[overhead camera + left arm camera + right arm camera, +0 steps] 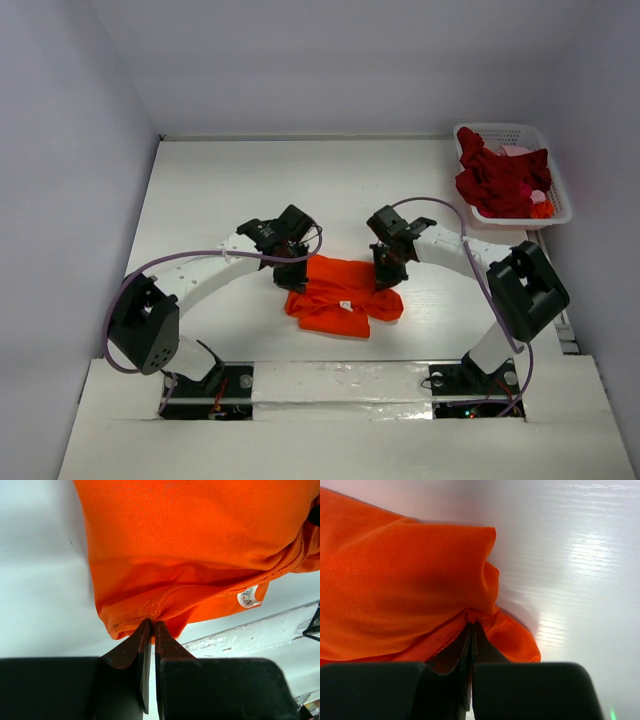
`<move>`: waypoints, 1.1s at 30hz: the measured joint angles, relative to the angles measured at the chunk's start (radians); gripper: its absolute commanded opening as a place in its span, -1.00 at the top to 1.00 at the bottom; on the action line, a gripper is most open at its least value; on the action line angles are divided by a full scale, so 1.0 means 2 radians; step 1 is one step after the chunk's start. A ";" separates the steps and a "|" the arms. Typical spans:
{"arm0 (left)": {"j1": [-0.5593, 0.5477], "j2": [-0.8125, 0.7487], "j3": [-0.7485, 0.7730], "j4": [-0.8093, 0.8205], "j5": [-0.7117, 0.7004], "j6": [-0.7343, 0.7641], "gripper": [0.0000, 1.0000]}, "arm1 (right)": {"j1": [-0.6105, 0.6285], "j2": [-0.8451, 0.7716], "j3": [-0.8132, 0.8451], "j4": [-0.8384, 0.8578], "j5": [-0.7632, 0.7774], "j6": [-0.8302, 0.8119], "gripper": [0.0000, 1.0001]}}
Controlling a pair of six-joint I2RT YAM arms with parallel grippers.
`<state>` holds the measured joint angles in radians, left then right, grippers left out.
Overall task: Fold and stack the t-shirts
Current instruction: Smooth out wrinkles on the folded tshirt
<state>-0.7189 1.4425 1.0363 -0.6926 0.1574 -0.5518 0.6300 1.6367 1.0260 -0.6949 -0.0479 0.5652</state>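
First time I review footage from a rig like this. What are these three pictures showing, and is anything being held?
The wide picture looks down on two robot arms bolted at the near edge of a white table. The other two come from a camera on each wrist, looking along its dark fingers. A bunched orange t-shirt lies between the arms. The left pincer is shut on one edge of it, the right pincer on another. At the far right corner, a white lattice basket holds dark red clothes.
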 measured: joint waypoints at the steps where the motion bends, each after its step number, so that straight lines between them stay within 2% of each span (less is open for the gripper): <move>1: 0.000 0.000 0.000 0.000 0.000 0.000 1.00 | 0.000 0.000 0.000 0.000 0.000 0.000 1.00; 7: 0.000 0.000 0.000 -0.001 0.000 0.000 1.00 | 0.000 -0.017 -0.002 -0.007 0.003 0.001 1.00; 19: 0.000 0.000 0.014 -0.019 -0.002 0.000 1.00 | 0.000 -0.176 -0.027 -0.087 -0.017 -0.002 1.00; 33: 0.000 0.000 0.053 -0.045 -0.003 0.001 1.00 | 0.004 -0.215 -0.058 -0.146 -0.083 -0.024 1.00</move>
<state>-0.7189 1.4425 1.1427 -0.7826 0.1509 -0.5503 0.6373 1.2076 0.9092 -0.9874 -0.2138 0.5167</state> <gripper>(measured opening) 0.014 0.009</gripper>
